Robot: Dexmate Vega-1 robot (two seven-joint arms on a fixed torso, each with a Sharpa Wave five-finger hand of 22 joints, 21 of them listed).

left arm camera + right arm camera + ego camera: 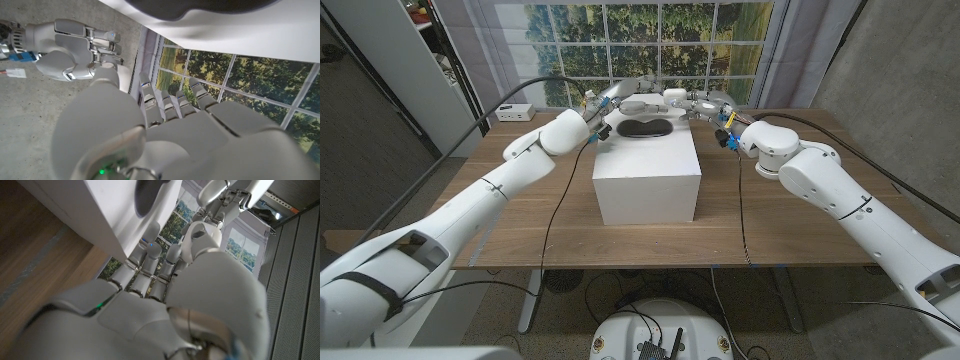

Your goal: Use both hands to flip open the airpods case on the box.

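Hovering my left robot hand (620, 98), empty with fingers apart, near the small, light, smooth airpods case (646, 128) held in my right robot hand above the box (647, 175), likely slippery, so I'd pin its base and lift the lid edge.

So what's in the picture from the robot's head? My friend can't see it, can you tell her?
A dark oval pad sits on top of a white box on a wooden table. Two white robot arms reach in from the bottom corners, and the left hand and right hand meet over the far end of the box, the right one holding the white airpods case. A big window shows green trees.
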